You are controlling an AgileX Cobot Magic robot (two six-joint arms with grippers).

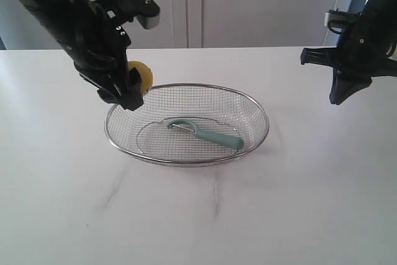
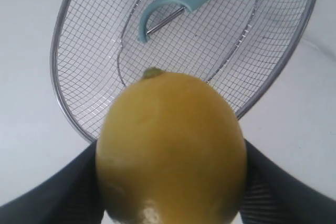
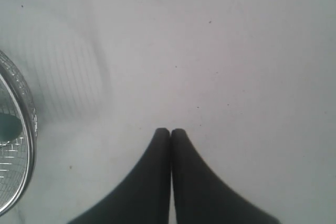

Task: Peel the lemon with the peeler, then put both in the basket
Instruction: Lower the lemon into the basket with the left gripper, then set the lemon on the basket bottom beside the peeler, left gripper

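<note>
The yellow lemon (image 1: pixel 141 76) (image 2: pixel 170 150) hangs in the air just above the left rim of the wire basket (image 1: pixel 257 107) (image 2: pixel 79 108), with my left gripper (image 1: pixel 127 91) (image 2: pixel 170 182) shut on it. Inside the basket lies the teal-handled peeler (image 1: pixel 208 133) (image 2: pixel 178 4), its blade head toward the basket's middle. Well to the right of the basket, my right gripper (image 1: pixel 340 96) (image 3: pixel 170 132) hovers above the bare table, fingers pressed together and holding nothing. The edge of the basket (image 3: pixel 23 129) shows at the side of the right wrist view.
The white table (image 1: pixel 198 215) stretches wide around the basket, with faint grey smudges (image 1: pixel 115 184) in front. A white cabinet wall (image 1: pixel 248 4) stands behind the table's far edge.
</note>
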